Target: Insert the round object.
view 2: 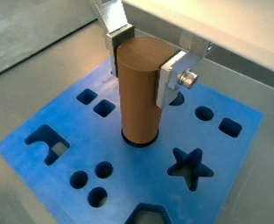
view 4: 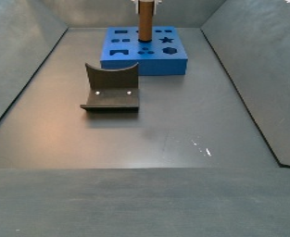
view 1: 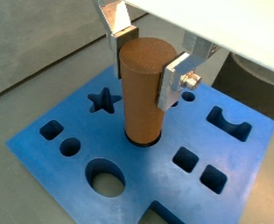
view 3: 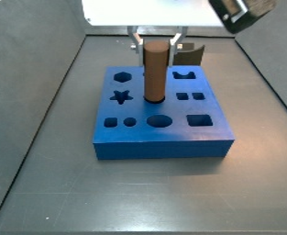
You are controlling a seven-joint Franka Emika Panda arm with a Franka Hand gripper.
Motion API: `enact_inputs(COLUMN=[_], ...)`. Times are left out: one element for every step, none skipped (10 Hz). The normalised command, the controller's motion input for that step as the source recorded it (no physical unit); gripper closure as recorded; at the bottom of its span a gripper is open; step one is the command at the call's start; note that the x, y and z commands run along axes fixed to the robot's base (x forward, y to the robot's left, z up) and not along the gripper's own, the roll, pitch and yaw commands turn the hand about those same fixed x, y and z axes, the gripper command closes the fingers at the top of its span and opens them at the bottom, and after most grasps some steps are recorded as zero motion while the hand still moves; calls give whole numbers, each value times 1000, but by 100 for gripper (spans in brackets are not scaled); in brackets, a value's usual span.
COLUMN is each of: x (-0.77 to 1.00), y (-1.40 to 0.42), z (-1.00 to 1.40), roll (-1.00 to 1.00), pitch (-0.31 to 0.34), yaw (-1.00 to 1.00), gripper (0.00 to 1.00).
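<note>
The round object, a brown wooden cylinder peg, stands upright with its lower end in a round hole near the middle of the blue block. It shows in both wrist views and in both side views. My gripper is around the peg's top, its silver fingers pressed against opposite sides, shut on the peg. The gripper also shows in a wrist view and in a side view. The hole's depth is hidden.
The blue block has several other cut-outs, among them a star and an arch. The dark fixture stands on the grey floor apart from the block. Sloping grey walls enclose the floor.
</note>
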Motion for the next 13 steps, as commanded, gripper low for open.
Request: enact_inputs(x=[11, 200, 166, 57, 0, 0, 0, 0, 0, 0, 0, 0, 0], y=[17, 20, 34, 31, 34, 14, 0, 0, 6, 3, 0, 6, 11], z=[-363, -440, -417, -300, -206, -131, -94, -111, -189, -183, -226, -83, 0], roll=[-26, 0, 0, 0, 0, 0, 0, -20, -26, -33, -24, -21, -9], pitch=[-27, 0, -1, 0, 0, 0, -10, -59, -96, -129, -154, -81, 10], yaw=[-97, -97, -103, -89, -71, -34, -17, 0, 0, 0, 0, 0, 0], gripper=[100, 100, 100, 100, 100, 100, 100, 100, 100, 100, 100, 100, 100])
